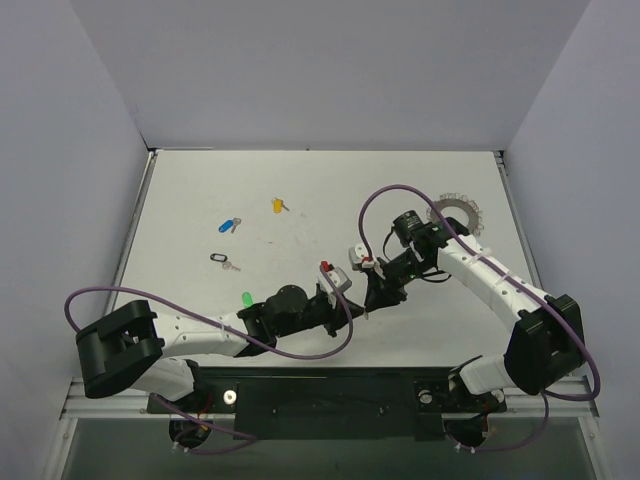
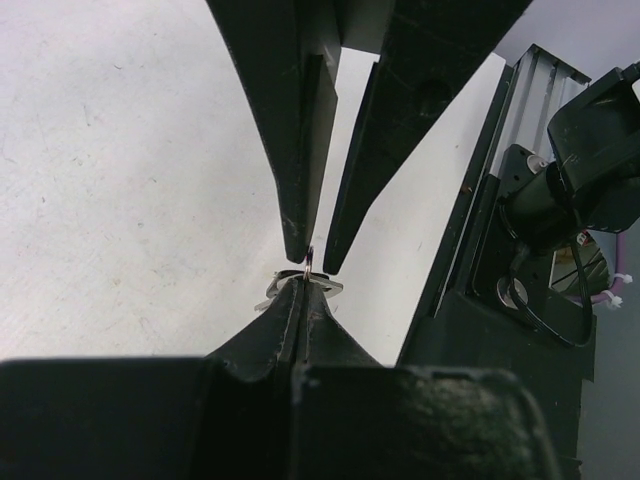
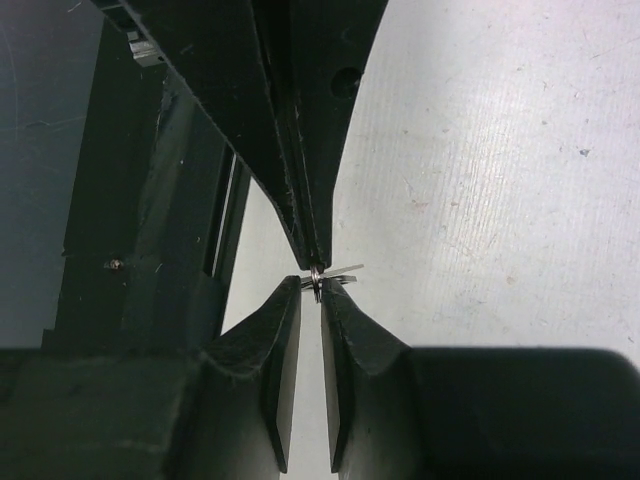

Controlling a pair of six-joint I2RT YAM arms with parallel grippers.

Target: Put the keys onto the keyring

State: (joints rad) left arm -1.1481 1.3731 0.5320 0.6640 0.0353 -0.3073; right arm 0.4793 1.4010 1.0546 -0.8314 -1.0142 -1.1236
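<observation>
My left gripper (image 2: 303,283) is shut on a small wire ring (image 3: 316,282) that carries flat silver key blades (image 2: 331,287), lifted well above the table, near its front edge. My right gripper (image 3: 312,290) meets it tip to tip. Its jaws stand a narrow gap apart around that small ring, without clearly clamping it. From the top external view the two grippers, left (image 1: 358,303) and right (image 1: 372,298), touch noses. The keyring (image 1: 455,212), large and beaded, lies at the far right behind the right arm. Loose keys lie on the left: yellow (image 1: 278,206), blue (image 1: 229,225), green (image 1: 246,299).
A black-headed key (image 1: 222,260) lies between the blue and green ones. Purple cables (image 1: 385,195) loop over both arms. The metal rail and black base plate (image 1: 330,395) run along the near edge. White walls close in the table on three sides.
</observation>
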